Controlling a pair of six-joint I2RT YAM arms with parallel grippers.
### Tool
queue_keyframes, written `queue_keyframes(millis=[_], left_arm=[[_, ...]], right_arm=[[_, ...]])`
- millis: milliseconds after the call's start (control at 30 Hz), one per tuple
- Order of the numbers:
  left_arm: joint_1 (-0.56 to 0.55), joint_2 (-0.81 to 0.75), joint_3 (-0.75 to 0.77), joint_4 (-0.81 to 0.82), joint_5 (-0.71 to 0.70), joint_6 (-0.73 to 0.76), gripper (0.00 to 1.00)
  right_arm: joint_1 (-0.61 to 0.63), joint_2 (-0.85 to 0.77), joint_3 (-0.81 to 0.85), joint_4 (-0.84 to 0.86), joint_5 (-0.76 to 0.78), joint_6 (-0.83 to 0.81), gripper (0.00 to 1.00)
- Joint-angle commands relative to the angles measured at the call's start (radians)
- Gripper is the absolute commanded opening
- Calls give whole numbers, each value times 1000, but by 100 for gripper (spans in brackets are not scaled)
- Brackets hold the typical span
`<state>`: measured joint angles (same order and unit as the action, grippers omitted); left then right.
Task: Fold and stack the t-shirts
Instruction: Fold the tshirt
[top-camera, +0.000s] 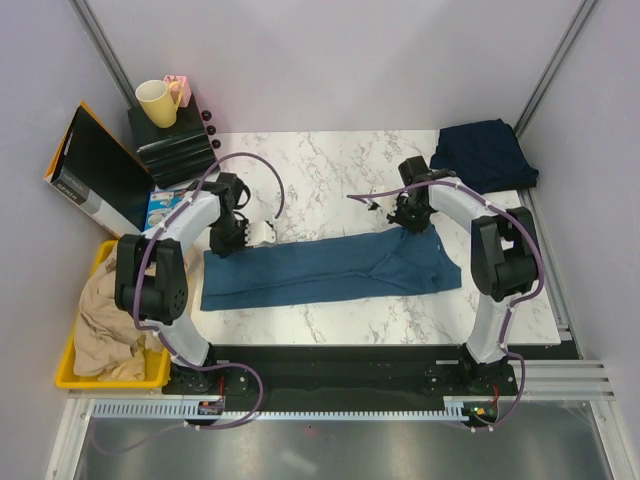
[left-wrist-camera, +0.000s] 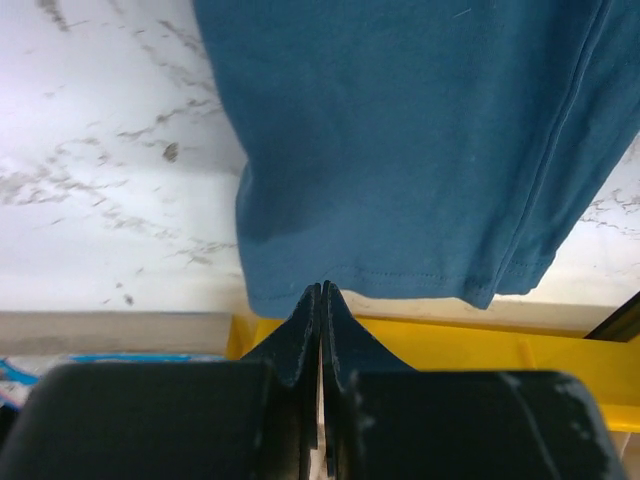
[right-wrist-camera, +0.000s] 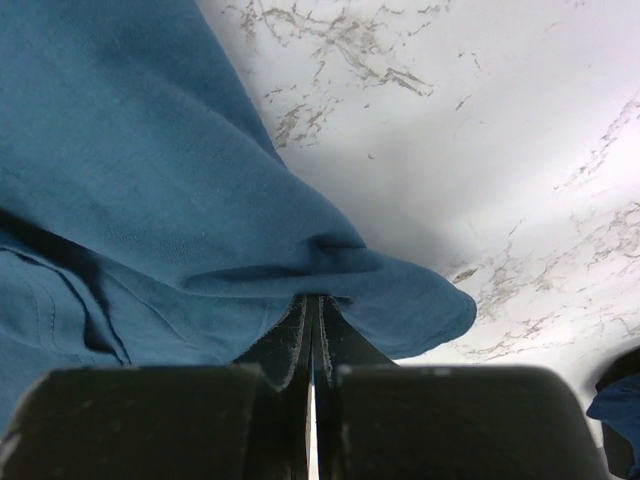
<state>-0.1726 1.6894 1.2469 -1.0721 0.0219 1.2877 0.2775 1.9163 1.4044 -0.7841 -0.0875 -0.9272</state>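
Left hand and right hand each clench the far edge of the steel-blue t-shirt. A lengthwise fold is already in place, and both hands shift the whole shirt toward the far side.

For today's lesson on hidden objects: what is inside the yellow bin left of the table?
Crumpled beige cloth fills the yellow bin, heaped up to its rim. The bin's floor and anything beneath the cloth are covered, so they cannot be seen.

Lengthwise-folded t-shirt mid-table, folded t-shirt back right, bin left
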Motion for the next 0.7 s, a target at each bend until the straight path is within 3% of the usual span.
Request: queue_keyframes(millis=[0,400,667], left_arm=[[-5,68,9,-6,10,-41,2],[-7,309,12,276,-161,-119,2],[-22,449,195,428,-255,-163,2]], right_arm=[[-1,23,51,23,9,10,0],[-21,111,79,103,41,41,0],[-95,243,131,264,173,51,0]])
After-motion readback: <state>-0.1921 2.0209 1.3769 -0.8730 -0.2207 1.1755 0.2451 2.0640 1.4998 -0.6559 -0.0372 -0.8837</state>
